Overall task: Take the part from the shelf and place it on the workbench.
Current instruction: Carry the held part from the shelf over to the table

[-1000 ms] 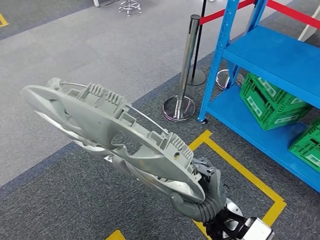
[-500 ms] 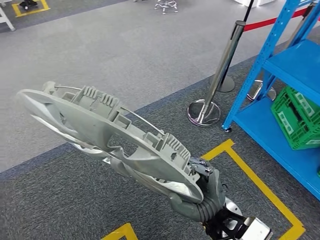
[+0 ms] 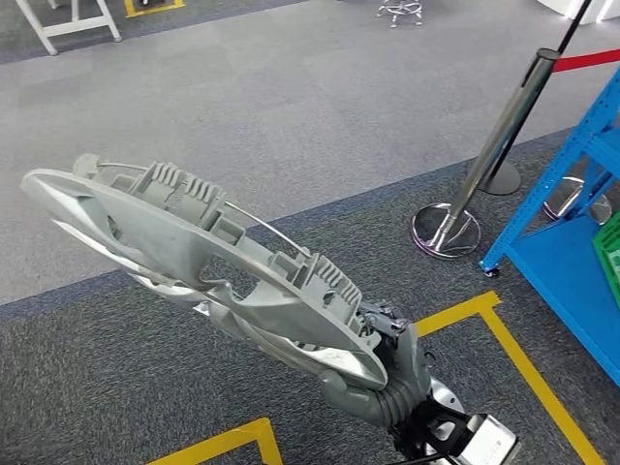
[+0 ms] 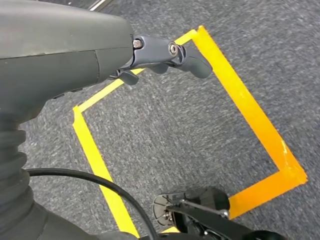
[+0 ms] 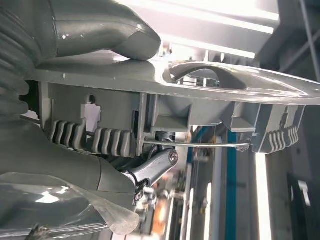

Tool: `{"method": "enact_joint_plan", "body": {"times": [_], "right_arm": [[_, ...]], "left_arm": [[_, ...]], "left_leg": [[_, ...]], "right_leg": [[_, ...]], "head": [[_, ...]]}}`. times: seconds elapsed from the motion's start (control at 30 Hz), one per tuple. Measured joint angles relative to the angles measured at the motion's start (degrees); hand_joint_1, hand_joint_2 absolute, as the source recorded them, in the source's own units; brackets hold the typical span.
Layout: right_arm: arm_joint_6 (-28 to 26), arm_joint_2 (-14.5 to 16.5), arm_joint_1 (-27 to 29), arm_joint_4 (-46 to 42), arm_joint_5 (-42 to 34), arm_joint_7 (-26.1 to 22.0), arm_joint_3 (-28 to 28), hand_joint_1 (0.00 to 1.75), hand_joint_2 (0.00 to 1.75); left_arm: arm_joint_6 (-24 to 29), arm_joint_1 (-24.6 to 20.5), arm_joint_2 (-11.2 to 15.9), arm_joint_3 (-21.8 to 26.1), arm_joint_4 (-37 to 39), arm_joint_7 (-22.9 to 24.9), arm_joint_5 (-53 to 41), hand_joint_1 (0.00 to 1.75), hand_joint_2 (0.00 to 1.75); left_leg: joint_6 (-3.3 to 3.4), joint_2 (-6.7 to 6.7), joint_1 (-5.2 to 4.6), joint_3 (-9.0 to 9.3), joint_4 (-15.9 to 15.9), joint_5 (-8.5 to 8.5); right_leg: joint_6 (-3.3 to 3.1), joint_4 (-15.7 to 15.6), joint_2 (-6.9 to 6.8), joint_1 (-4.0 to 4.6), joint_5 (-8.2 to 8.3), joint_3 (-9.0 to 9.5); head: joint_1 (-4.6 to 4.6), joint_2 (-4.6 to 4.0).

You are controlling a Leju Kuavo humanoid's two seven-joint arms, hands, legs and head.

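Note:
The part is a long grey cast housing with ribs and openings. It is carried in the air over the carpet, stretching from the lower middle out to the left in the head view. My right hand grips its near end from below. The right wrist view shows the part close up, with the thumb on one face and a dark finger curled against the ribbed side. My left hand hangs over the floor with its fingers stretched out and nothing in them.
A blue shelf stands at the right edge with a green crate on its low level. To the left of it is a steel post on a round base, carrying a red rope. Yellow tape marks the grey carpet.
The camera has turned left: the shelf, post and yellow tape have slid to the right of the picture. The part stays in my right hand in the same pose.

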Motion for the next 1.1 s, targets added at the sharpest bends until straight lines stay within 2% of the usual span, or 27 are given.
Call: {"method": "enact_joint_plan", "body": {"times": [0.03,0.07,0.13,0.17,0.2,0.23,0.3,0.37,0.4,0.43,0.47,0.5,0.53,0.57,0.6,0.63,0.67,0.73,0.77,0.8,0.87,0.9,0.93,0.97,1.0,1.03,1.1], "right_arm": [[0.0,0.01,-0.07,0.0,0.0,0.02,0.03,1.75,1.75],[-0.01,0.01,-0.1,0.0,-0.01,0.03,0.06,1.75,1.75],[-0.02,0.02,-0.14,0.0,-0.02,0.01,0.1,1.75,1.75],[-0.03,0.02,-0.15,0.0,-0.02,0.01,0.1,1.75,1.75],[-0.04,0.04,-0.22,0.0,-0.03,0.0,0.11,1.75,1.75],[-0.06,0.07,-0.33,0.01,-0.03,0.01,0.12,1.75,1.75],[-0.09,0.14,-0.48,0.01,-0.05,0.01,0.12,1.75,1.75],[-0.12,0.16,-0.35,0.01,-0.09,-0.02,0.11,1.75,1.75],[-0.13,0.15,-0.26,0.03,-0.11,-0.03,0.11,1.75,1.75],[-0.14,0.15,-0.18,0.07,-0.11,-0.02,0.11,1.75,1.75],[-0.13,0.15,-0.14,0.1,-0.1,-0.02,0.11,1.75,1.75],[-0.13,0.15,-0.12,0.14,-0.1,-0.01,0.1,1.75,1.75],[-0.13,0.16,-0.11,0.17,-0.11,0.0,0.09,1.75,1.75],[-0.12,0.16,-0.13,0.18,-0.12,0.0,0.08,1.75,1.75],[-0.11,0.16,-0.17,0.19,-0.13,-0.01,0.07,1.75,1.75],[-0.1,0.17,-0.21,0.19,-0.13,0.0,0.07,1.75,1.75],[-0.09,0.17,-0.25,0.2,-0.13,0.0,0.08,1.75,1.75],[-0.11,0.17,-0.31,0.21,-0.13,0.02,0.1,1.75,1.75],[-0.15,0.18,-0.33,0.21,-0.12,0.01,0.1,1.75,1.75],[-0.2,0.2,-0.35,0.2,-0.12,0.0,0.11,1.75,1.75],[-0.26,0.24,-0.38,0.2,-0.13,-0.02,0.1,1.75,1.75],[-0.3,0.25,-0.38,0.2,-0.13,-0.02,0.09,1.75,1.75],[-0.33,0.26,-0.35,0.21,-0.11,-0.02,0.09,1.75,1.75],[-0.36,0.26,-0.32,0.21,-0.09,-0.02,0.09,1.75,1.75],[-0.38,0.26,-0.31,0.22,-0.07,-0.02,0.11,1.75,1.75],[-0.38,0.26,-0.32,0.22,-0.03,-0.01,0.14,1.75,1.75],[-0.38,0.26,-0.42,0.21,0.03,-0.01,0.28,1.75,1.75]], "left_arm": [[0.01,0.0,-0.01,0.01,0.0,-0.02,-0.14,0.0,1.75],[0.03,-0.01,-0.01,0.02,0.0,-0.04,-0.2,0.0,1.75],[0.1,-0.02,-0.01,0.01,-0.01,-0.08,-0.27,0.0,1.75],[0.13,0.02,-0.01,0.03,-0.01,-0.09,-0.29,0.0,1.75],[0.16,0.06,-0.01,0.05,-0.02,-0.11,-0.3,0.0,1.75],[0.19,0.08,-0.03,0.08,-0.01,-0.11,-0.3,0.0,1.75],[0.27,0.04,-0.1,0.13,-0.02,-0.11,-0.3,0.0,1.75],[0.24,0.03,-0.14,0.15,-0.02,-0.13,-0.31,0.0,1.75],[0.18,0.04,-0.14,0.15,-0.02,-0.13,-0.3,0.0,1.75],[0.09,0.07,-0.14,0.16,-0.02,-0.13,-0.29,0.0,1.75],[0.03,0.09,-0.14,0.16,-0.02,-0.12,-0.25,0.0,1.75],[-0.03,0.1,-0.14,0.15,-0.02,-0.11,-0.21,0.0,1.75],[-0.09,0.09,-0.14,0.13,-0.02,-0.09,-0.17,0.0,1.75],[-0.11,0.05,-0.14,0.1,-0.02,-0.07,-0.1,0.0,1.75],[-0.14,0.01,-0.13,0.05,-0.02,-0.04,-0.04,0.0,1.75],[-0.15,-0.01,-0.12,0.02,-0.02,-0.01,0.03,0.0,1.75],[-0.15,0.0,-0.11,0.01,-0.02,0.01,0.12,0.0,1.75],[-0.08,0.06,-0.07,0.06,-0.01,0.04,0.25,0.0,1.75],[-0.01,0.05,-0.05,0.08,0.0,0.05,0.31,0.0,1.75],[0.09,0.02,-0.03,0.08,0.0,0.09,0.34,0.0,1.75],[0.27,-0.06,0.01,0.09,0.0,0.18,0.22,0.0,1.75],[0.36,-0.07,0.01,0.09,0.0,0.22,0.08,0.0,1.75],[0.4,-0.06,0.02,0.1,0.0,0.23,-0.07,0.0,1.75],[0.44,-0.05,0.02,0.12,0.0,0.22,-0.14,0.0,1.75],[0.49,-0.04,0.02,0.14,0.0,0.22,-0.2,0.0,1.75],[0.52,-0.04,0.02,0.16,0.0,0.22,-0.21,0.0,1.75],[0.56,-0.08,0.0,0.17,0.01,0.22,-0.23,0.0,1.75]], "left_leg": [[0.08,0.86,0.01,2.14,-3.97,1.94],[0.25,2.08,-0.23,4.19,-7.78,3.16],[0.96,3.76,-0.79,6.42,-12.19,3.98],[1.33,3.75,-1.08,6.45,-12.51,3.72],[1.79,3.17,-1.12,6.33,-12.67,3.84],[2.2,2.62,-1.08,6.34,-12.93,3.99],[3.08,1.56,-0.87,6.51,-13.47,4.34],[3.63,0.5,-0.81,6.6,-13.61,4.44],[3.76,-0.12,-0.87,6.59,-13.59,4.43],[3.8,-0.8,-0.94,6.63,-13.58,4.42],[3.81,-1.53,-0.99,6.69,-13.57,4.4],[3.8,-2.29,-1.01,6.79,-13.54,4.39],[3.75,-3.12,-1.0,6.9,-13.47,4.35],[3.61,-3.87,-1.07,6.92,-13.3,4.25],[3.41,-4.58,-1.09,6.8,-13.04,4.14],[3.11,-5.19,-1.06,6.58,-12.84,4.09],[2.75,-5.73,-0.97,6.31,-12.69,4.13],[2.07,-6.45,-0.66,5.91,-12.56,4.22],[1.78,-5.81,-0.67,5.69,-12.07,3.91],[1.5,-4.56,-0.72,5.04,-10.63,2.98],[0.97,-1.59,-0.67,2.22,-4.58,-0.2],[0.71,-0.86,-0.48,0.31,-0.74,-1.87],[0.5,-0.58,-0.26,-1.16,2.17,-2.8],[0.32,-0.45,-0.05,-1.94,3.61,-2.88],[0.16,-0.27,0.15,-1.5,2.61,-1.72],[0.06,0.11,0.34,-0.01,-0.4,0.28],[0.05,2.28,0.27,3.96,-8.16,3.57]], "right_leg": [[0.15,-0.01,-0.65,0.0,-0.15,0.23],[0.37,0.01,-1.22,0.12,-0.34,0.44],[0.92,-0.05,-2.24,0.35,-0.67,0.75],[1.21,-0.14,-2.72,0.43,-0.74,0.84],[1.53,-0.29,-3.23,0.4,-0.79,0.99],[1.88,-0.22,-3.12,0.28,-1.03,1.0],[2.3,2.35,-0.96,0.11,-2.9,-0.15],[2.28,9.7,1.87,0.08,-6.49,-3.79],[2.26,13.71,2.44,0.11,-7.91,-5.9],[2.23,16.39,2.66,0.14,-8.36,-7.49],[2.17,16.97,2.75,0.16,-7.66,-8.15],[2.07,15.27,2.89,0.17,-5.91,-7.72],[1.9,11.57,3.53,0.16,-3.42,-6.31],[1.72,7.48,4.78,0.12,-1.36,-4.67],[1.59,3.94,5.92,0.03,0.01,-3.05],[1.47,1.61,6.87,0.01,0.67,-1.97],[1.37,0.84,7.21,0.06,0.58,-1.53],[0.99,0.4,6.13,0.18,0.71,-1.16],[0.72,0.16,5.45,0.16,0.82,-0.94],[0.43,-0.11,4.65,0.1,0.89,-0.72],[0.0,-0.33,3.07,0.13,0.82,-0.47],[-0.11,-0.31,2.23,0.18,0.72,-0.45],[-0.13,-0.3,1.43,0.21,0.61,-0.42],[-0.1,-0.29,0.71,0.22,0.49,-0.37],[-0.01,-0.28,0.01,0.22,0.32,-0.22],[0.14,-0.27,-0.63,0.21,0.11,0.06],[0.7,-0.23,-1.8,0.39,-0.5,0.58]], "head": [[0.01,0.0],[0.0,0.0],[0.03,0.0],[0.05,0.0],[0.05,0.0],[0.07,0.0],[0.24,0.0],[0.54,0.0],[0.66,0.0],[0.69,0.0],[0.69,0.0],[0.69,0.0],[0.69,0.0],[0.71,0.0],[0.67,0.0],[0.65,0.0],[0.65,0.0],[0.68,0.0],[0.53,0.0],[0.37,0.0],[0.02,0.0],[0.02,0.0],[0.01,0.0],[0.02,0.0],[0.01,0.0],[0.01,0.0],[-0.04,0.0]]}}
